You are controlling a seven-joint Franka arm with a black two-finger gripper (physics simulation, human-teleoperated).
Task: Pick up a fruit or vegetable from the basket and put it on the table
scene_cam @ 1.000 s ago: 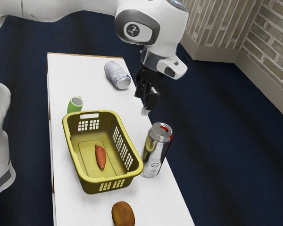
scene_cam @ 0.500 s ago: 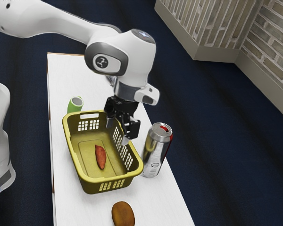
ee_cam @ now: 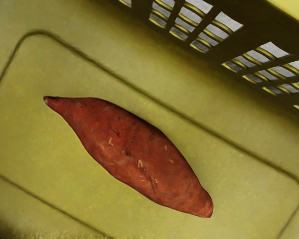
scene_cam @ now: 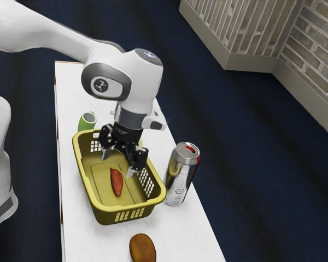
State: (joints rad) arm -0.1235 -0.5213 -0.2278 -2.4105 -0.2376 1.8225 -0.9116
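My gripper [scene_cam: 119, 164] hangs over the yellow basket [scene_cam: 93, 197] in the exterior view, its two fingers spread wide and nothing between them. A reddish sweet potato [scene_cam: 116, 182] lies on the basket's floor, just below the fingers and toward the basket's near end. In the wrist view the sweet potato [ee_cam: 134, 152] lies whole on the yellow floor, with the slotted basket wall [ee_cam: 214, 35] beside it. White table [scene_cam: 79, 234] surface shows around the basket.
A tall silver can [scene_cam: 181, 176] stands close against the basket's exterior-view right side. Behind the basket is a green can [scene_cam: 87, 121]. A brown, rounded item [scene_cam: 142, 249] rests on the table in front of the basket.
From beyond the basket's far right side, my gripper has moved toward the exterior view's left and lower, arriving above the basket. The sweet potato and basket have stayed where they were.
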